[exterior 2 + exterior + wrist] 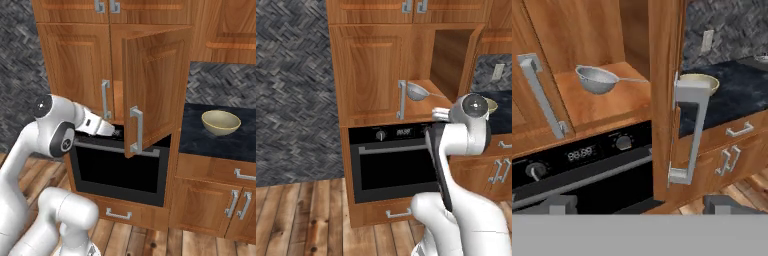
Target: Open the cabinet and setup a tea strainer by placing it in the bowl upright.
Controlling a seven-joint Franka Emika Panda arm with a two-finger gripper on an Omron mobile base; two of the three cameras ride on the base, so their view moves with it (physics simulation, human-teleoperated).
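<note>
The silvery perforated metal tea strainer (597,80) sat on the shelf inside the medium-brown wood cabinet (368,75), its thin handle running toward 3 o'clock in the hand view. The cabinet's right door (156,87) stood swung open, its vertical silver bar handle (688,131) near the hand camera; the left door (368,75) was closed, with its own bar handle (542,95) at 9 o'clock of the strainer. The round beige-cream bowl (220,122) rested on the dark worktop (200,137), at 3 o'clock of the cabinet and well apart from the strainer. The black built-in oven (393,162) lay directly below the cabinet shelf. The robot's claw (639,202) hung in front of the oven's top edge, just below the shelf, its two dark fingertips (559,204) spread wide apart, released, holding nothing and touching nothing.
</note>
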